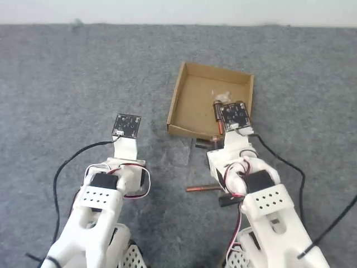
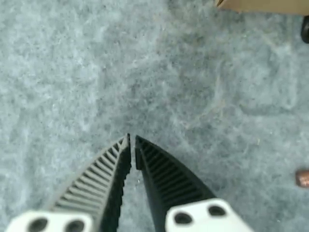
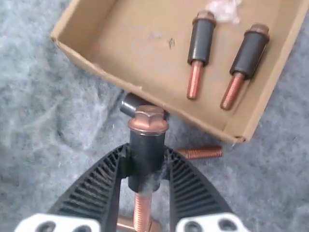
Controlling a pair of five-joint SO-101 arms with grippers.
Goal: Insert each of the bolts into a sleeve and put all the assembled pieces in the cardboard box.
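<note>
The cardboard box [image 1: 196, 97] sits at about 1 o'clock from the middle of the grey surface [image 1: 83, 72] in the high view. The left arm is at 7 o'clock and the right arm at 5 o'clock.

The right arm's wrist board hangs over the box's near corner and hides its tool from above. In its own wrist view, the right tool [image 3: 146, 152] is clamped on a held sleeve [image 3: 145, 140]. The held bolt [image 3: 148, 121] runs through the sleeve, with its hex head above the fingers and its thread below them.

Inside the box, the first assembled piece [image 3: 200, 46] and the second assembled piece [image 3: 246, 60] lie side by side, not touching.

A loose sleeve [image 1: 202, 144] lies just outside the box's near wall, at the box's 6 o'clock. In the wrist view it is partly hidden behind the held bolt's head. A loose bolt [image 3: 200, 152] lies on the surface near the box's corner. A bare bolt [image 1: 202, 188] lies beside the right arm, and I cannot tell whether it is the same one.

The left tool [image 2: 131, 141] holds nothing, its ribbed fingers nearly touching above the bare surface. A dark object [image 2: 305, 29] and a copper end [image 2: 303, 178] are cut off by the frame.
</note>
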